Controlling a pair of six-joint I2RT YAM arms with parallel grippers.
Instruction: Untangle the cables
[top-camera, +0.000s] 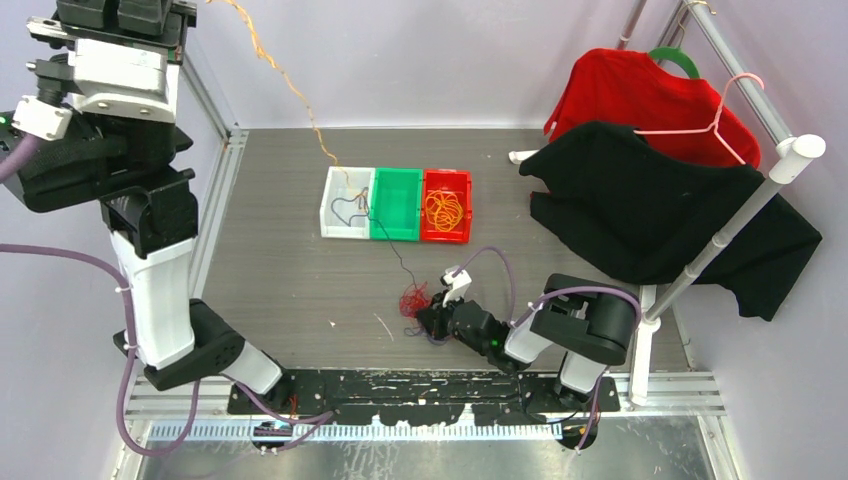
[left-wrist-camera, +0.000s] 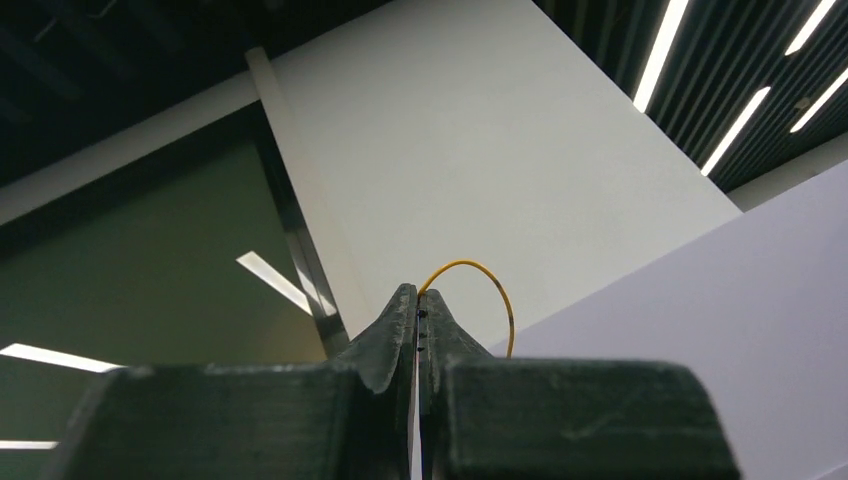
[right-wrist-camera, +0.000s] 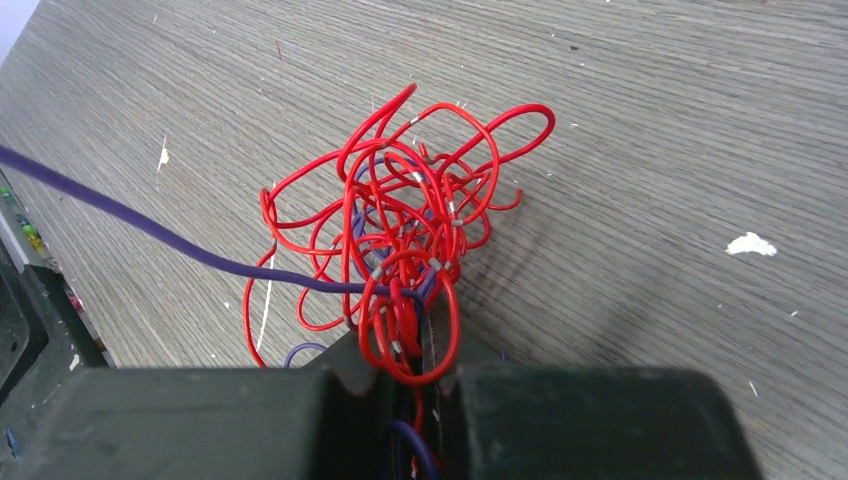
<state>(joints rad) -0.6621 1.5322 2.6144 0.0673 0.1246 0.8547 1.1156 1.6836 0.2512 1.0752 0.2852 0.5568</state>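
Pinching the near edge of the red clump (right-wrist-camera: 400, 220), the right gripper (right-wrist-camera: 420, 350) sits low on the table (right-wrist-camera: 650, 150) with its jaws drawn narrow around several red loops, and a purple strand (right-wrist-camera: 150, 225) is caught among them. In the right wrist view that strand leaves the tangle toward 9 o'clock. Seen from above, its dark line runs from the clump toward 11 o'clock and ends in the white bin (top-camera: 335, 228). That is the axis the next move seems to turn on: drawing the clump back toward 5 o'clock would tighten the line, not slacken it. The left gripper (left-wrist-camera: 418, 300) is raised high off the table, its jaws shut on the end of the orange-yellow cable (top-camera: 290, 90), which hangs in a long diagonal from 11 o'clock down into the same white bin. Both strands meet there, so the bin is probably where the crossing lies. The right arm is the only one near the clump, and the left is well apart from it.
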